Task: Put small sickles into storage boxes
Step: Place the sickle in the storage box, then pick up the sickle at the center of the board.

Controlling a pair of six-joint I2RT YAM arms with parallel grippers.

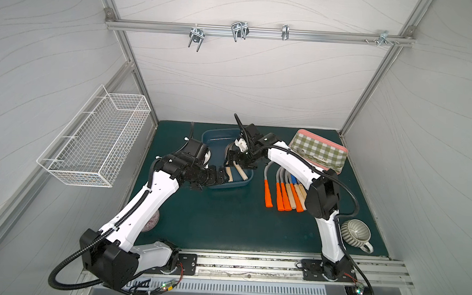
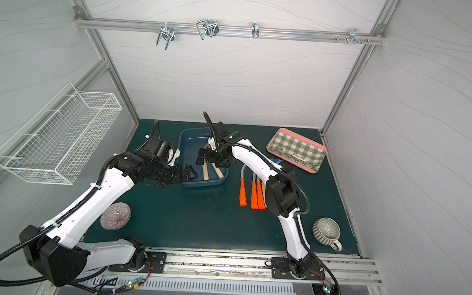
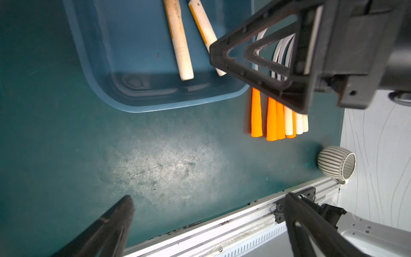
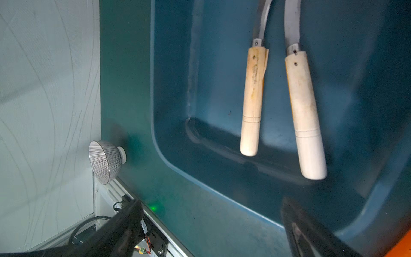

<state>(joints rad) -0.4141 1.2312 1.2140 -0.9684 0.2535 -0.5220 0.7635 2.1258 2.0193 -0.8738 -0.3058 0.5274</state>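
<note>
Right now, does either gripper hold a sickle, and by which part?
Nothing is held: left gripper and right gripper are open, empty. Two wooden-handled sickles lie in the blue tub.

White arms [image 1: 153, 202], black joints [image 1: 323, 195], corrugated black cables [image 1: 58, 269].

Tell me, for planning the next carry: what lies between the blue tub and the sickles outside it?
Only bare green mat between tub and sickles, in both top views.
</note>
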